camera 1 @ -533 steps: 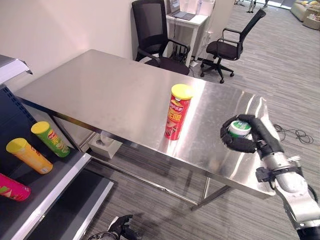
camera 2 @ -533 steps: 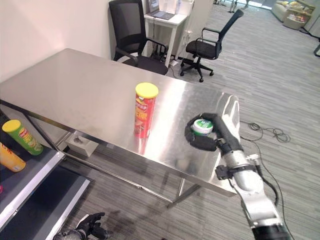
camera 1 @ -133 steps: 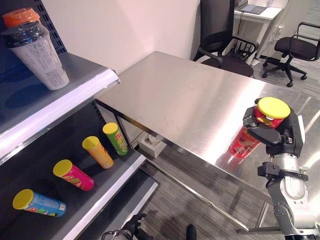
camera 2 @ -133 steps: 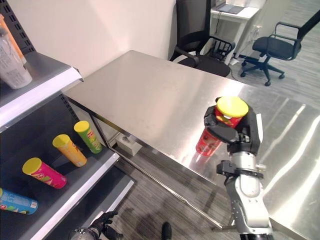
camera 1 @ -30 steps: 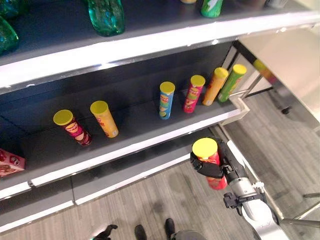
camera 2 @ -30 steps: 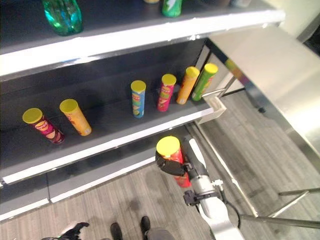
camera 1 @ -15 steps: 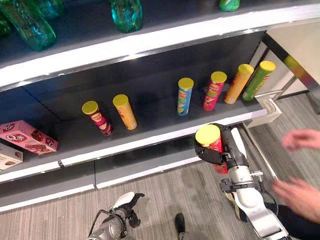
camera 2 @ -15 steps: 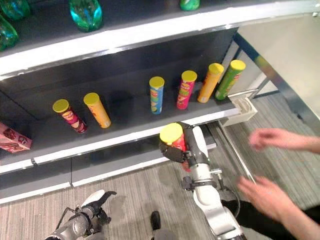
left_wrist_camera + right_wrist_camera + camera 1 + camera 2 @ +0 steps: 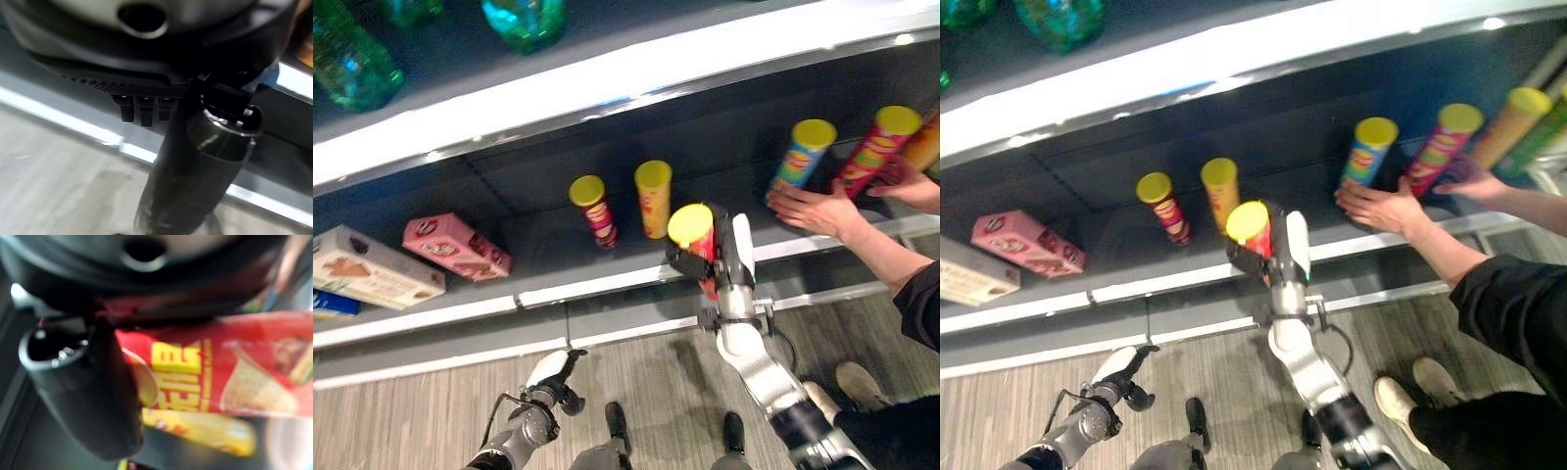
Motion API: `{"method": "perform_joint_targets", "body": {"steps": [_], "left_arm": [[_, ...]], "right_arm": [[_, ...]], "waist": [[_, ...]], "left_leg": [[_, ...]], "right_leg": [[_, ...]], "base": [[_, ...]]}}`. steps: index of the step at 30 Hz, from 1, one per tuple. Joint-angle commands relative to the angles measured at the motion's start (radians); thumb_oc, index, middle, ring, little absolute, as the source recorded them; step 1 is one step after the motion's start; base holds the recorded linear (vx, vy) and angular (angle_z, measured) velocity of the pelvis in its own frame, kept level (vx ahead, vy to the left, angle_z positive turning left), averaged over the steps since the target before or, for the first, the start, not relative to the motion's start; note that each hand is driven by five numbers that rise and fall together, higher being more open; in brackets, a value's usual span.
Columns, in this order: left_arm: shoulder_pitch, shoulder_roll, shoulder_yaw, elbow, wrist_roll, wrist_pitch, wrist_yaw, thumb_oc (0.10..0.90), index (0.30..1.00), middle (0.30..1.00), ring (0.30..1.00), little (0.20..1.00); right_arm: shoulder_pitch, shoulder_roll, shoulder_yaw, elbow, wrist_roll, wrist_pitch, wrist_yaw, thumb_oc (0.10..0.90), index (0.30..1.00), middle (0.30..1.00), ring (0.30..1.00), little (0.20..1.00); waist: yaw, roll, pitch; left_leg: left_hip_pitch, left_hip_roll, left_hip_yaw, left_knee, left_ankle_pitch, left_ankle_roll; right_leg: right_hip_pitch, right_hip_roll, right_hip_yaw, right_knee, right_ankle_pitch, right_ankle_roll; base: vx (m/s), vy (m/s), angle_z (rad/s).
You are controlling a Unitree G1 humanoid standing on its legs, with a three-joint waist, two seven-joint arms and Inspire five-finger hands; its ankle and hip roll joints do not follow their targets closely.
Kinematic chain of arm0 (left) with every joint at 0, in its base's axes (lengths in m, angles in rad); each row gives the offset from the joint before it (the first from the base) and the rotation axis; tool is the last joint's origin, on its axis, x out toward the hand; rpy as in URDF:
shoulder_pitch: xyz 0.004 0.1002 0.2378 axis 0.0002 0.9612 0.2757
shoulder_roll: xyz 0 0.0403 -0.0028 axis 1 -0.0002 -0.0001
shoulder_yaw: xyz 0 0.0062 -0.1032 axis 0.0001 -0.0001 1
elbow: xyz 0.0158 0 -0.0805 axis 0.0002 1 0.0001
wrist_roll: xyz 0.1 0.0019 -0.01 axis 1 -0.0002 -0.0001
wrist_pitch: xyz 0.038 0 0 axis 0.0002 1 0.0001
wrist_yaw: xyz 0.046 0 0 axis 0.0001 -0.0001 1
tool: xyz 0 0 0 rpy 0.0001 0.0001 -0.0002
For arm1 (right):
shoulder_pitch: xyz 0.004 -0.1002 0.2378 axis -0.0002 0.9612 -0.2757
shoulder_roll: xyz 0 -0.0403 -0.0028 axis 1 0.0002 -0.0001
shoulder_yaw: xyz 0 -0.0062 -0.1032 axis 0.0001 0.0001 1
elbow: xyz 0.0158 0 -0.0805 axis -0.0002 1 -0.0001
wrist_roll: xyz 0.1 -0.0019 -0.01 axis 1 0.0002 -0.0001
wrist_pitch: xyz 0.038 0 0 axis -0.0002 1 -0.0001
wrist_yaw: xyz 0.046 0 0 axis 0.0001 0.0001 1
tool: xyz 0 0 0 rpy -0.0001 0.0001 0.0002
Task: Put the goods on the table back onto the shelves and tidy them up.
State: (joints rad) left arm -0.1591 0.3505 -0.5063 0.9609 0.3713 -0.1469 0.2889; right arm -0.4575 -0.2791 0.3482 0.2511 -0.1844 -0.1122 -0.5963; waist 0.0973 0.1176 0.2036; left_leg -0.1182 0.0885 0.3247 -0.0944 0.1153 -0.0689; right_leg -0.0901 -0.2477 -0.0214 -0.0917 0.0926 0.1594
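Here the right hand [image 9: 722,257] has its fingers wrapped around a red chip can [image 9: 701,240] with a yellow lid, held upright just in front of the lower shelf [image 9: 538,290]. The left hand [image 9: 551,380] hangs low over the floor, fingers loosely relaxed. A person's hand [image 9: 815,211] rests against a blue can [image 9: 800,157] on the shelf.

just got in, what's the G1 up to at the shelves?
The right hand is curled round a red chip can with a yellow lid, held in front of the middle shelf, not yet set down. Two chip cans stand on that shelf just behind it, with a pink box further left. To the right, a person's hands are on the blue can and the pink can. The left hand hangs low near the floor, holding nothing.
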Motion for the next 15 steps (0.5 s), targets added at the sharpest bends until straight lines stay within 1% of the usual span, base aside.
{"method": "perform_joint_targets", "body": {"steps": [1, 4, 7, 12, 13, 15], "left_arm": [[-0.007, 0.006, -0.071, 0.005, 0.009, -0.043, 0.037, 0.800, 0.900, 0.900, 0.900, 0.900], [-0.054, 0.025, -0.114, -0.018, 0.025, -0.052, 0.036, 0.800, 0.900, 0.900, 0.900, 0.900], [-0.060, 0.030, -0.117, -0.023, 0.025, -0.051, 0.033, 0.800, 0.900, 0.900, 0.900, 0.900], [-0.022, 0.028, -0.063, -0.008, 0.007, -0.039, 0.023, 0.800, 0.900, 0.900, 0.900, 0.900], [-0.020, 0.028, -0.062, -0.009, 0.008, -0.039, 0.023, 0.800, 0.900, 0.900, 0.900, 0.900], [-0.014, 0.027, -0.049, -0.005, 0.011, -0.035, 0.019, 0.800, 0.900, 0.900, 0.900, 0.900]], "right_arm": [[-0.157, 0.004, -0.076, -0.053, -0.014, -0.078, -0.127, 0.400, 0.300, 0.300, 0.300, 0.300], [-0.238, 0.016, -0.098, 0.023, 0.000, -0.064, -0.150, 0.400, 0.300, 0.300, 0.300, 0.300], [-0.243, 0.013, -0.108, 0.024, 0.002, -0.056, -0.147, 0.400, 0.300, 0.300, 0.300, 0.300], [-0.156, 0.006, -0.122, -0.059, 0.018, -0.066, -0.110, 0.400, 0.300, 0.300, 0.300, 0.300], [-0.153, 0.006, -0.121, -0.062, 0.017, -0.065, -0.109, 0.400, 0.300, 0.300, 0.300, 0.300], [-0.098, 0.004, -0.117, -0.119, 0.019, -0.075, -0.086, 0.400, 0.300, 0.300, 0.300, 0.300]], "waist": [[0.009, -0.013, -0.069], [0.027, -0.023, -0.074], [0.031, -0.029, -0.076], [0.027, -0.047, -0.081], [0.027, -0.047, -0.081], [0.016, -0.053, -0.082]], "left_leg": [[-0.004, 0.070, 0.008, 0.039, -0.078, -0.035], [-0.001, 0.066, 0.006, 0.036, -0.082, -0.034], [0.005, 0.066, 0.007, 0.036, -0.085, -0.034], [0.039, 0.071, 0.009, 0.030, -0.092, -0.036], [0.041, 0.071, 0.009, 0.030, -0.093, -0.036], [0.057, 0.074, 0.013, 0.028, -0.097, -0.037]], "right_leg": [[0.004, -0.060, -0.012, 0.004, 0.002, 0.042], [-0.003, -0.062, -0.021, 0.004, 0.014, 0.050], [-0.001, -0.060, -0.024, 0.004, 0.013, 0.052], [0.019, -0.052, -0.025, 0.004, 0.006, 0.053], [0.020, -0.052, -0.025, 0.004, 0.006, 0.053], [0.031, -0.049, -0.026, 0.004, 0.001, 0.053]], "base": [[0.02, -0.011, 0.05], [0.04, -0.033, 0.04], [0.02, -0.024, -0.01], [0.04, -0.051, -0.07], [0.02, -0.032, -0.08], [0.03, -0.031, -0.08]]}}
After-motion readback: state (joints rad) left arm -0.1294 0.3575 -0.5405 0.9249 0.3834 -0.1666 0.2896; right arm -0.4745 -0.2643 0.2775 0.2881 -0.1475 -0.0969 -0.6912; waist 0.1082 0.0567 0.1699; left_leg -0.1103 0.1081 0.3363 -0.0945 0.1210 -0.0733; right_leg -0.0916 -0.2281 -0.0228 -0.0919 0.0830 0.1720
